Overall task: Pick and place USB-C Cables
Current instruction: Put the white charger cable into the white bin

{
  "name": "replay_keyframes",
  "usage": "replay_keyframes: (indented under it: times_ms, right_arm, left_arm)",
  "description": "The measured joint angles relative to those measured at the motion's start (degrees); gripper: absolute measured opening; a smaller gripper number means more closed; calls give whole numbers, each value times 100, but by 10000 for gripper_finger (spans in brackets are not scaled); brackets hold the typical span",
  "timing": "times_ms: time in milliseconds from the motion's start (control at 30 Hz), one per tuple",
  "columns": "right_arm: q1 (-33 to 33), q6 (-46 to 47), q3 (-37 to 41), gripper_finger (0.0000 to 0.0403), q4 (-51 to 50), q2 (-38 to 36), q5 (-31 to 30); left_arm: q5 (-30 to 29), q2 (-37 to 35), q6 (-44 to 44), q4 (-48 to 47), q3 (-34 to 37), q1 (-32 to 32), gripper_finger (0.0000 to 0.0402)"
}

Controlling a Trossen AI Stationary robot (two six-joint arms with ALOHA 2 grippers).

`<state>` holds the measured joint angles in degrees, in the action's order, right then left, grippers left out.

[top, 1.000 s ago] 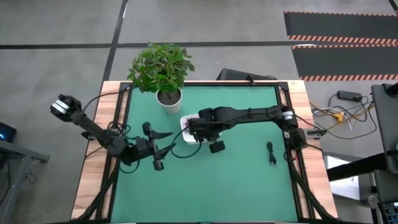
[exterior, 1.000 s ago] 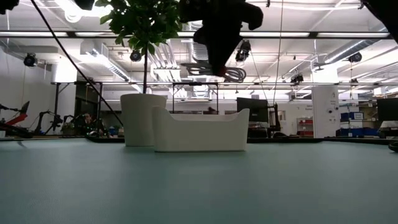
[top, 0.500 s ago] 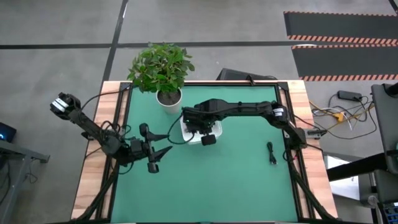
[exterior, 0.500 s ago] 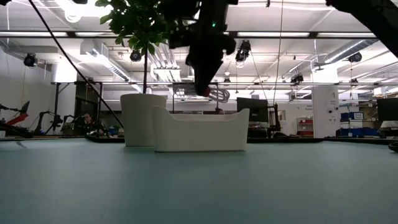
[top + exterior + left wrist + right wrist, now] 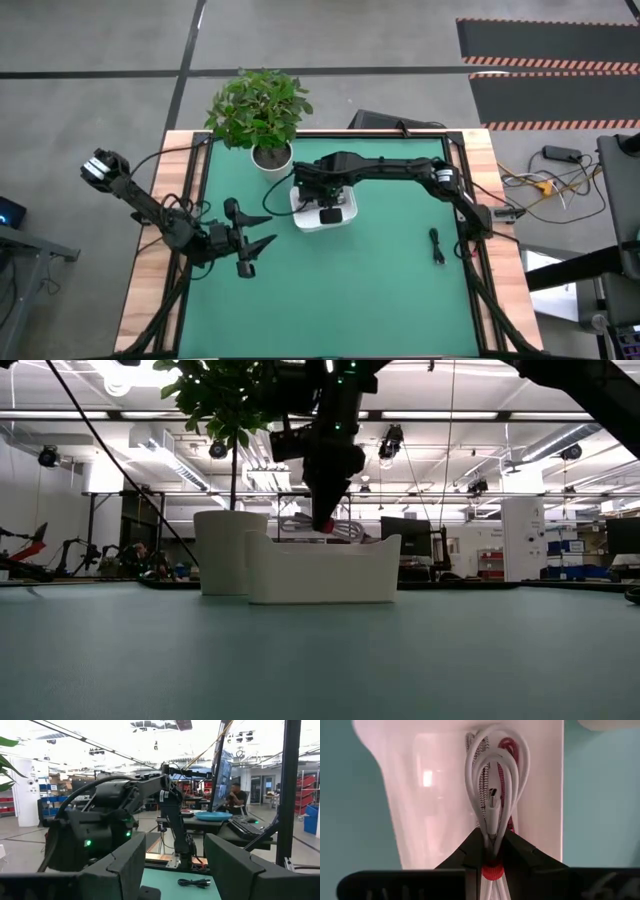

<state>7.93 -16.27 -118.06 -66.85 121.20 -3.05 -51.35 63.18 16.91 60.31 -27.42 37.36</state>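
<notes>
My right gripper (image 5: 322, 522) hangs over the white tray (image 5: 322, 572) near the plant pot, shut on a white USB-C cable bundle (image 5: 492, 785) with a red tie. In the tray below it lie a dark red cable (image 5: 509, 750) and a silver-grey braided one (image 5: 471, 745). My left gripper (image 5: 266, 230) stands open above the table's left part, its fingers pointing toward the tray and touching nothing. My right gripper pinches the white bundle at its tied end, right by the red tie (image 5: 491, 870), between its two fingers. The fingers point steeply down. The loops (image 5: 347, 530) stick out sideways from the fingertips at the height of the tray's rim; whether they touch the cables inside cannot be told.
A potted plant (image 5: 260, 112) in a white pot (image 5: 230, 550) stands just beyond the tray's left end. A small black cable bundle (image 5: 437, 245) lies on the green mat near the right edge, also seen in the left wrist view (image 5: 195, 882). The mat's near half (image 5: 340, 300) is bare.
My right gripper has gone a little toward the table's far side and down, over the tray. It stays shut on the white bundle, whose loops have come down to the tray's rim.
</notes>
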Motion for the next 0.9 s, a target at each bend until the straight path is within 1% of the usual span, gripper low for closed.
replay_keyframes:
  times_ms: [400,567,900]
  right_arm:
    - [36,-43,27,43,91,417,-59]
    - [62,-47,27,43,245,440,-248]
    - [73,-29,75,43,337,451,-302]
  left_arm:
    - [2,0,-7,-7,2,70,187]
    - [2,0,-8,-7,2,70,187]
    - [0,0,-13,-7,4,77,187]
